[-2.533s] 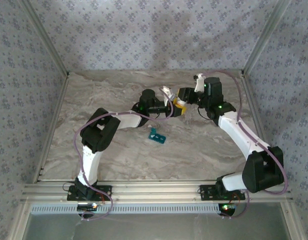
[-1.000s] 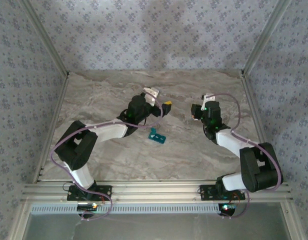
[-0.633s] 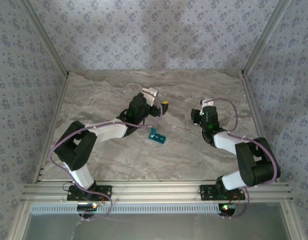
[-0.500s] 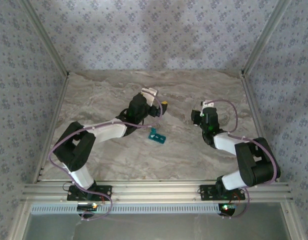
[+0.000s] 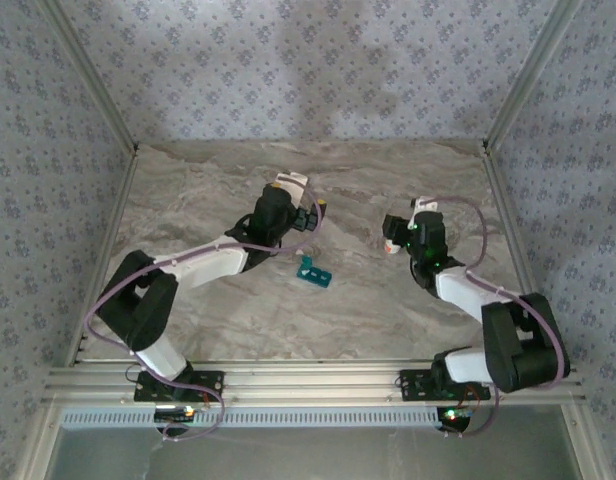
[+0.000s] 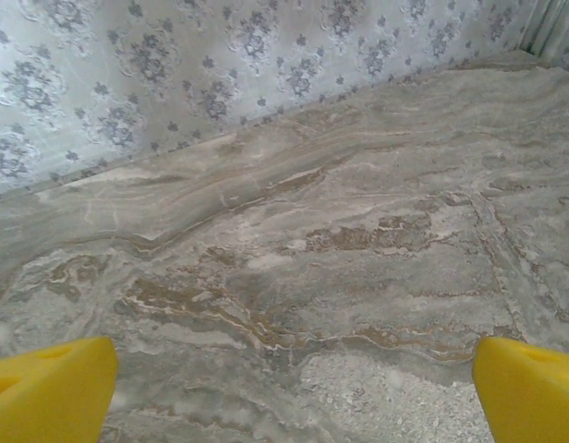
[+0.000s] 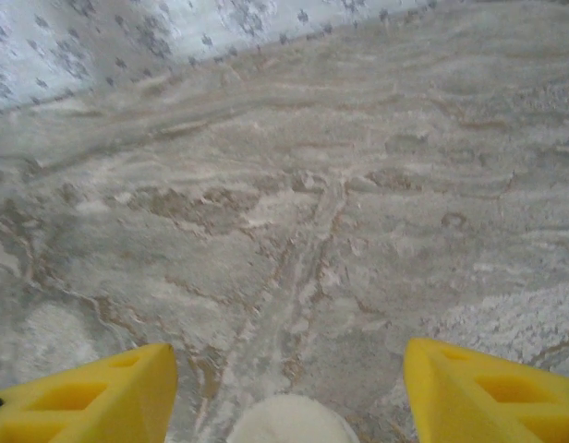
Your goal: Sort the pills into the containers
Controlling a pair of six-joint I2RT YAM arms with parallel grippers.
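- Rising from the ribbed aluminium rail (image 5: 308, 380) at the near edge, both black-and-white arms reach away over the grey-brown marbled tabletop (image 5: 218, 320).
- Just past mid-table lies the small teal-blue plastic strip of containers (image 5: 315, 271). It is flat on the marble between the two arms and touched by neither. One lid looks raised at its left end (too small to be sure).
- Beyond it and a little to the left, the left gripper (image 5: 310, 213) hangs well above the table. Its wrist view puts the yellow fingertips (image 6: 49, 388) at opposite edges, spread wide with bare marble between them.
- Across the gap, well apart from the strip, is the right gripper (image 5: 390, 233). Its yellow fingers (image 7: 90, 392) stand apart, and a pale rounded object (image 7: 294, 420) sits low between them, clear of both (what it is I cannot tell).
- Farthest off, blue-grey floral wallpaper (image 5: 308, 70) closes in the back and sides.
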